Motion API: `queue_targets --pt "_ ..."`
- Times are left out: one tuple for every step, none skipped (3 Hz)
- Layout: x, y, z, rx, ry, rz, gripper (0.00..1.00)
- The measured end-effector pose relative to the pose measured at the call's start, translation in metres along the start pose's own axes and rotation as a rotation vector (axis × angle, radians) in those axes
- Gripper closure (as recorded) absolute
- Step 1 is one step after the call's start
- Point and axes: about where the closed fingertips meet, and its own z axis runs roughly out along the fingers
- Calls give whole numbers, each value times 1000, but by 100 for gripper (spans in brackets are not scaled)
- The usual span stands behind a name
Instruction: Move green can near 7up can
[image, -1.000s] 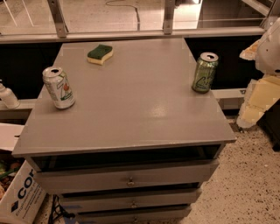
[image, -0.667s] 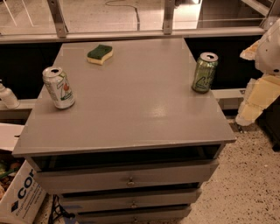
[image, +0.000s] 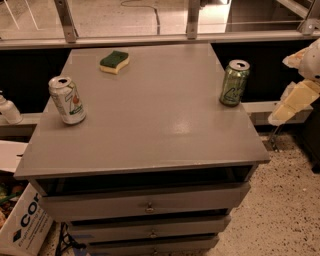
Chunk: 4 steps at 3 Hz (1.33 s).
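Only the claw has shifted against the earlier frames: both cans and the sponge (image: 114, 61) sit where they were. Claw: pale, at the right edge of the frame, off the surface (image: 150, 125) and beyond its right edge, holding nothing; it is wide open. Green can (image: 234, 83): upper right of the frame, upright near the right edge of the surface, long axis vertical, silver top with open mouth showing. It lies to the left of the claw and slightly higher in the frame, near but clearly apart. Body all green with pale swirl marks, no visible dent. 7up can (image: 67, 100): left side of the frame, upright near the left edge of the surface, mostly white with a green base band and a red-orange spot. The two cans are well apart, with bare surface between them. Sponge lies toward the upper left, behind the line joining the cans. Judgement: can not yet reached; the claw must first travel left to the green can, a side-on grasp about the upright body looks suitable, then a carry leftward across the frame.
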Motion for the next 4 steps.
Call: queue_targets --pt "7 -18 23 -23 -118 58 0" --pt "2 -14 31 -52 -150 75 0" --pt "2 -14 31 -52 -149 74 0" --pt "-7 -9 36 -81 -178 54 0"
